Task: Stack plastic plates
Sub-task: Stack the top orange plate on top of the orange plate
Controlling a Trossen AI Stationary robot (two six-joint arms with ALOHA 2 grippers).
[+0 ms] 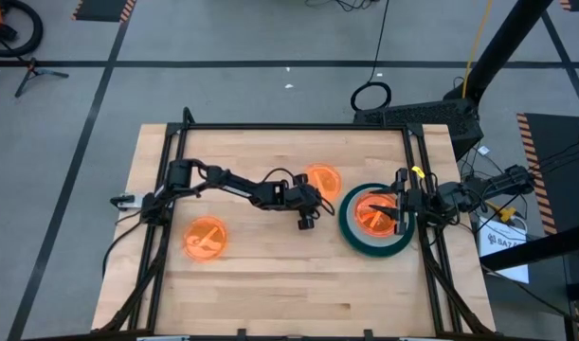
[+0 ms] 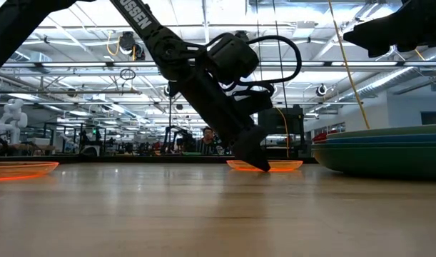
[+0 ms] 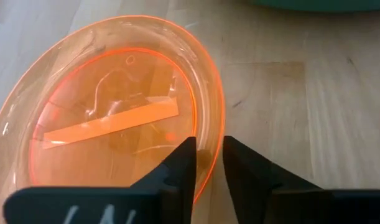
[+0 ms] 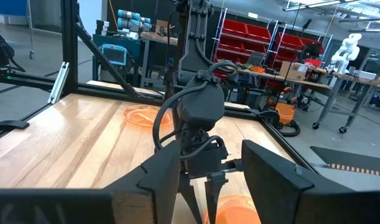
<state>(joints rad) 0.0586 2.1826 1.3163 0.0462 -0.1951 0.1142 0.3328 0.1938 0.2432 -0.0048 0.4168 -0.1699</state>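
Observation:
A small translucent orange plate (image 1: 322,179) lies flat on the table at the far centre. My left gripper (image 3: 208,167) stands at its rim, fingers pointing down, closing on it (image 2: 259,165). A second orange plate (image 1: 205,237) rests flat at the near left. On the right, a stack (image 1: 351,237) with a dark green plate at the bottom carries a third orange plate (image 1: 372,214) on top. My right gripper (image 4: 208,186) hovers open over that stack (image 1: 401,210), touching nothing. The plates between are only thin edges in the low view (image 2: 382,146). My left gripper is closing on the rim of the orange plate (image 3: 209,146) with its two fingers, one finger (image 3: 185,163) inside the plate and the other (image 3: 239,163) outside on the wood. It comes from above, pointing down. The plate still lies flat on the table (image 2: 278,165).
The table's black frame rails (image 1: 417,170) run along the far and side edges. Bare wood (image 1: 289,284) fills the near half of the table between the left orange plate and the stack. People and shelving show in the room beyond the far edge.

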